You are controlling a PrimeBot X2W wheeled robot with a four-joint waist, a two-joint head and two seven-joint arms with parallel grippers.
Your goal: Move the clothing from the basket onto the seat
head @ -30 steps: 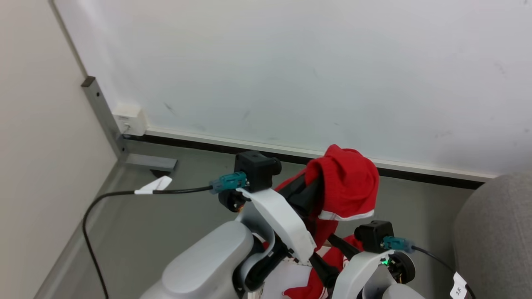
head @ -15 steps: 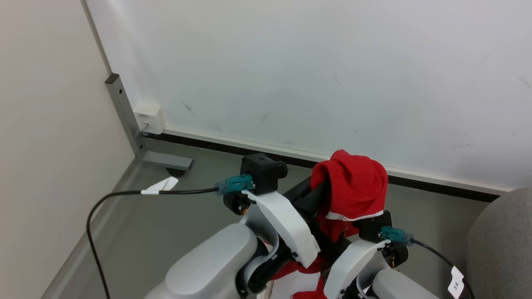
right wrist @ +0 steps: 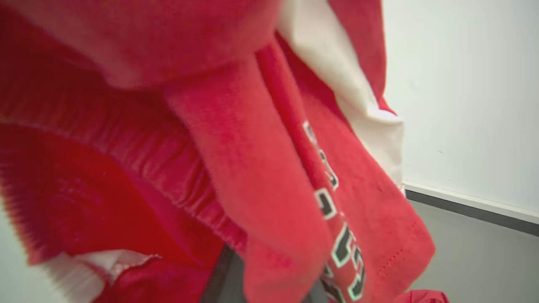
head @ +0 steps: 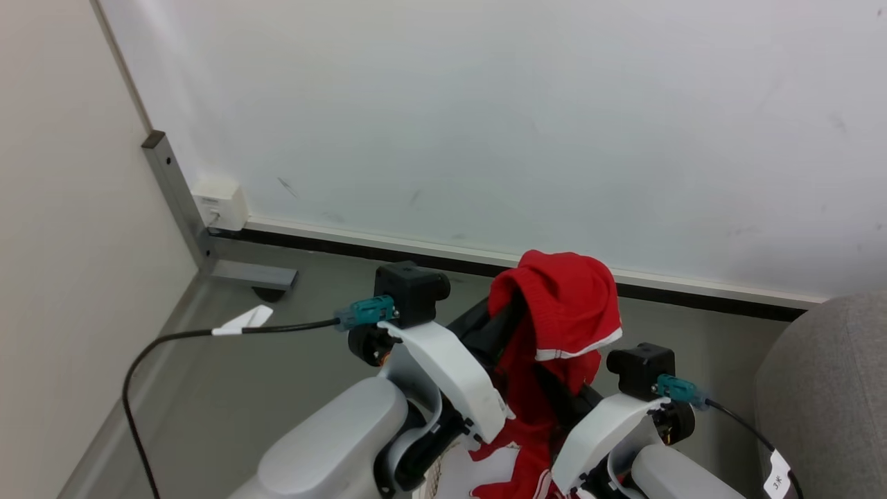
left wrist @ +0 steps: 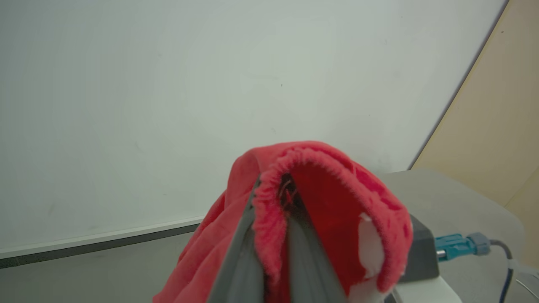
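The red clothing (head: 565,312) with white trim hangs draped over my raised left gripper (left wrist: 276,187), which is shut on its gathered waistband. The cloth trails down between my two arms. My right gripper (right wrist: 269,286) sits lower and is buried in the hanging cloth, its dark fingers (right wrist: 225,280) shut on a red fold beside printed lettering. More red cloth shows at the bottom edge of the head view. A sliver of the perforated white basket (head: 431,479) shows at that bottom edge, under my arms. The grey seat (head: 824,395) stands at the right edge.
A white wall (head: 485,125) with a dark baseboard runs across the back above grey floor (head: 291,360). In the left corner stand a metal post (head: 177,194) and a white box (head: 220,202). A black cable (head: 180,336) loops out from my left wrist.
The head camera has shifted. My right arm rose into the hanging cloth and its jaws went from open to shut on it. My left gripper still holds the garment up.
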